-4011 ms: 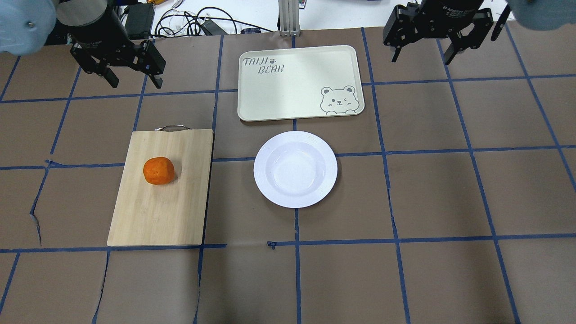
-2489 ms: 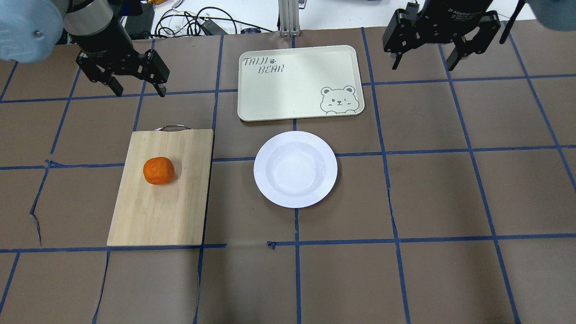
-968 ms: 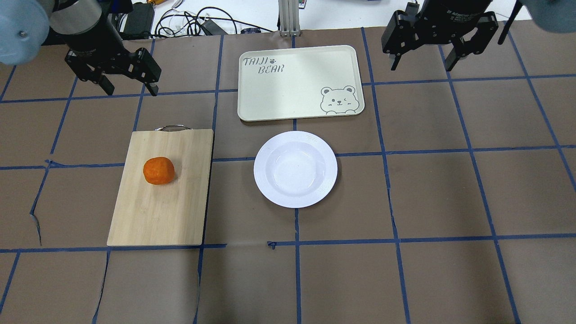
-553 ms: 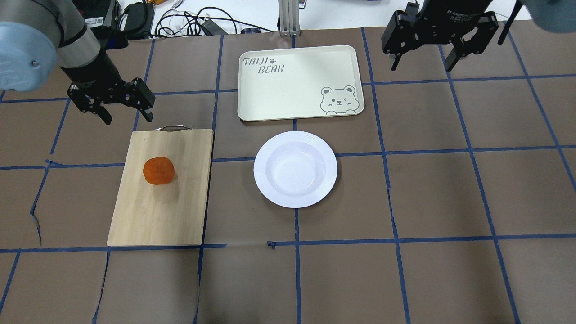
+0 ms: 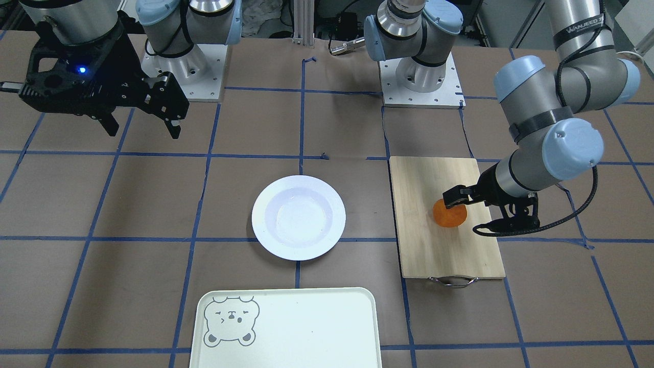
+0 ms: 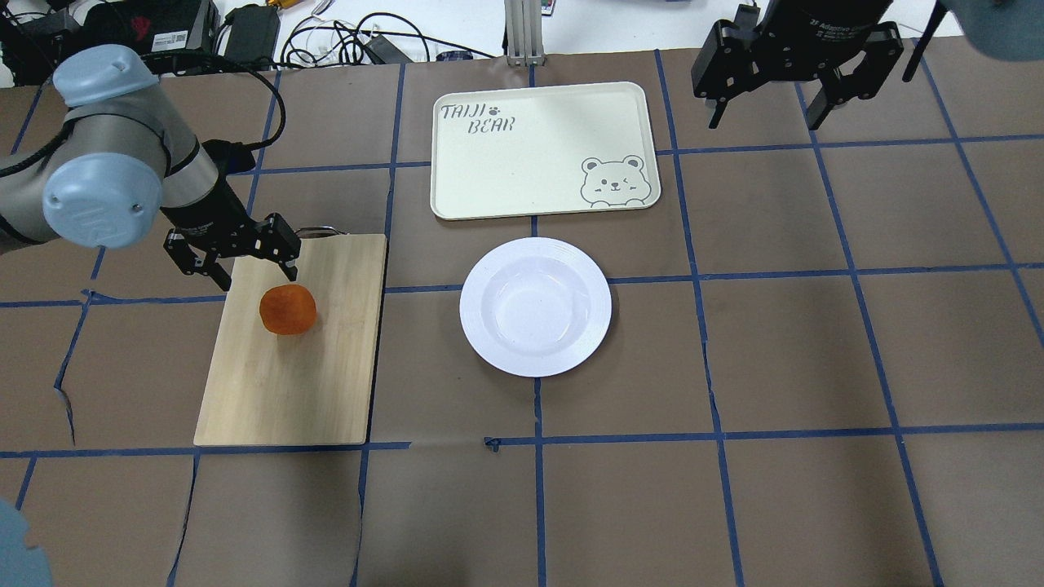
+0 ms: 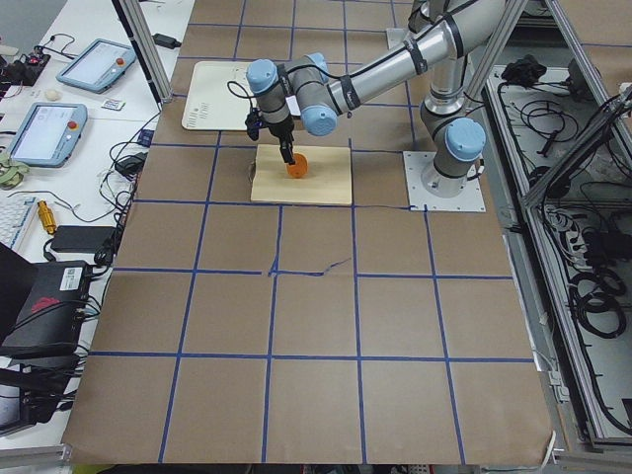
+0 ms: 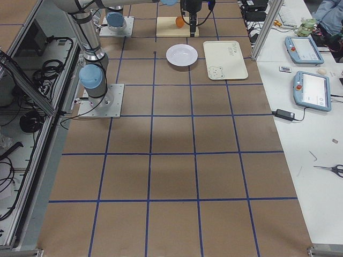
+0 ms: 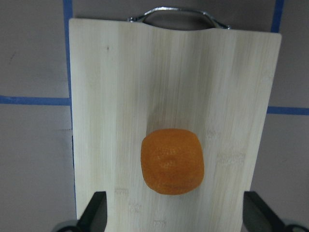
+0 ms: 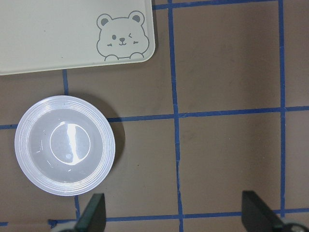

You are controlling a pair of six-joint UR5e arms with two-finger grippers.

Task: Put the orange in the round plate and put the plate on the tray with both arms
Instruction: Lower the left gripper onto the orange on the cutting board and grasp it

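The orange lies on a wooden cutting board at the table's left. My left gripper hangs open just behind and above it. In the left wrist view the orange sits a little ahead of the two spread fingertips, untouched. The round plate rests empty at the centre. Directly behind the plate lies the tray, also empty, its bear drawing at the near right corner. My right gripper is open, high over the back right, looking down on the plate and the tray.
The cutting board's metal handle points to the back. Cables and boxes lie beyond the table's far edge. Brown paper with blue tape lines covers the table.
My left arm has swung from the back left forward and down to the orange on the board, gripper still open. The right gripper has barely moved. Orange, plate and tray stay put.
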